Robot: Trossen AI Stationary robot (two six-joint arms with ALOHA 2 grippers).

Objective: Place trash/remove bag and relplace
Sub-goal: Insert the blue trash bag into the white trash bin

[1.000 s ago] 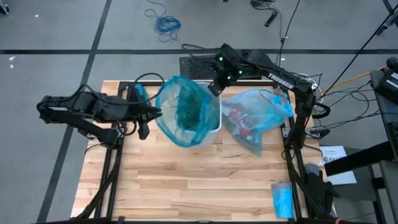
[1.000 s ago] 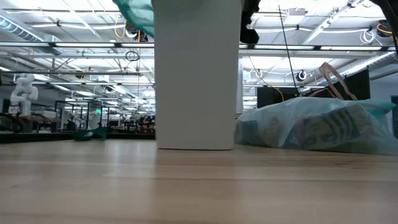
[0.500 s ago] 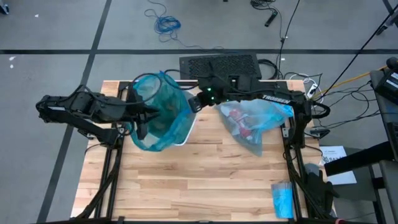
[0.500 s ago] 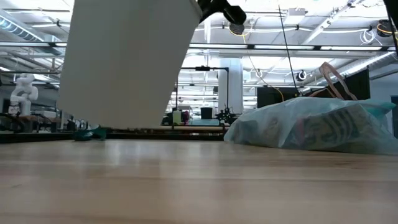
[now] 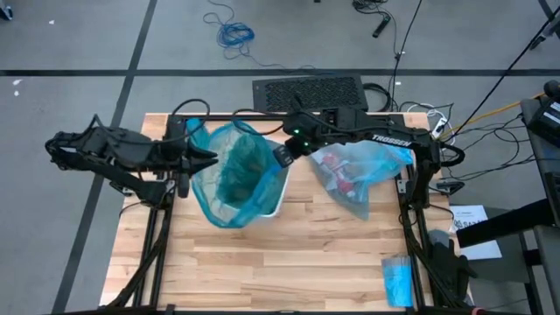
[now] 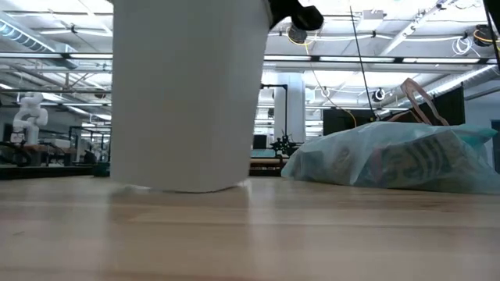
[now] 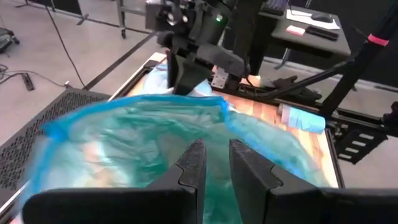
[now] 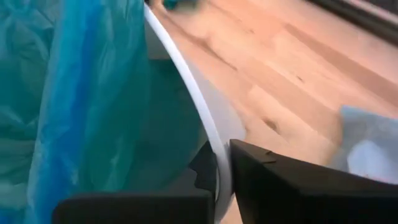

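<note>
Your right gripper [image 5: 282, 156] is clamped on the white bin's [image 6: 183, 94] right rim; your left gripper [image 5: 194, 157] is empty, part open near the teal liner's left side. The filled blue bag [image 5: 359, 171] lies just right. Uneven pulling could tip the bin or tear the liner.

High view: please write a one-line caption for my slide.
Only the right gripper holds the bag-lined white bin; full bag lies beside.

Front half of table [image 5: 289, 262] lay bare, free passage there. White bin [image 5: 273, 197] w/ blue liner [image 5: 232, 171] blocked centre-left; filled bag [image 5: 359, 175] blocked right rear, narrow gap betw. them. Folded blue packet [image 5: 396, 280] sat at front-right corner.
</note>
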